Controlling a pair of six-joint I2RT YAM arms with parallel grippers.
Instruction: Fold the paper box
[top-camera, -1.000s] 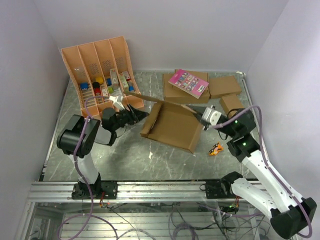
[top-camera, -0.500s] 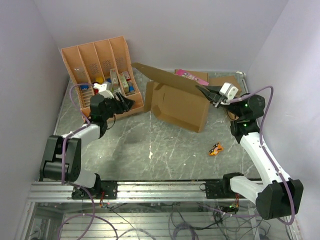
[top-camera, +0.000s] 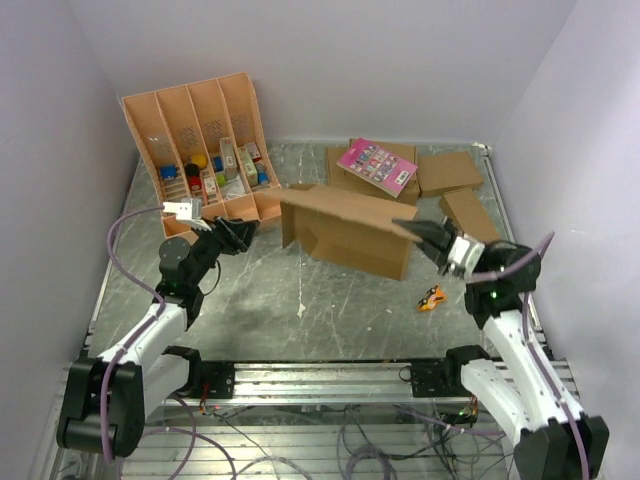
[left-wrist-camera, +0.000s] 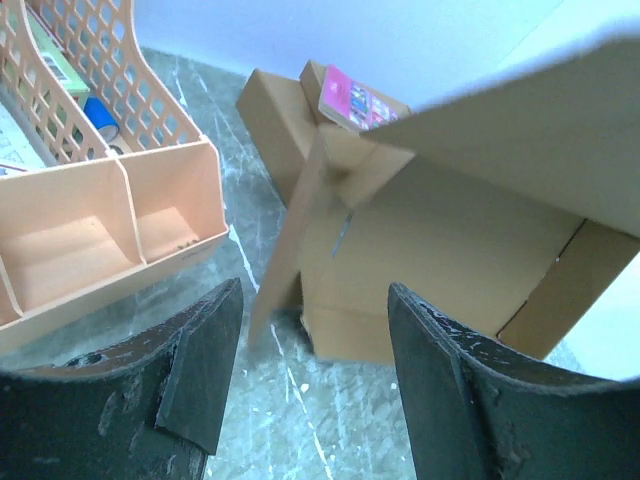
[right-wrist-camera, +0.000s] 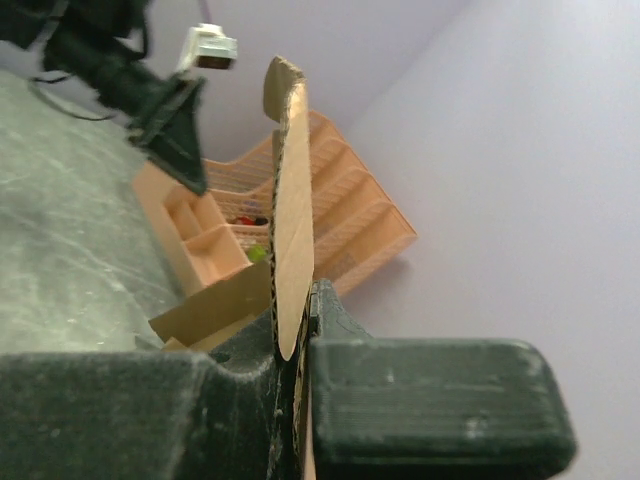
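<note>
The paper box (top-camera: 345, 232), a large brown cardboard piece with its flaps partly up, is held tilted above the table's middle. My right gripper (top-camera: 426, 236) is shut on the right end of its top flap; in the right wrist view the flap's edge (right-wrist-camera: 289, 210) runs up from between the closed jaws of the right gripper (right-wrist-camera: 297, 345). My left gripper (top-camera: 240, 233) stands open just left of the box, apart from it. In the left wrist view the left gripper (left-wrist-camera: 315, 375) frames bare table, with the box (left-wrist-camera: 450, 230) just beyond its fingertips.
An orange-tan compartment tray (top-camera: 165, 120) with small items leans at the back left, close behind the left gripper. Smaller brown boxes (top-camera: 448, 172) lie at the back right, one under a pink card (top-camera: 377, 166). A small orange object (top-camera: 432, 298) lies near the right arm.
The right gripper lifted the box off the table, swung it up to the back, then brought it lower and nearer. The left gripper drew back from the box toward the tray and stays open.
</note>
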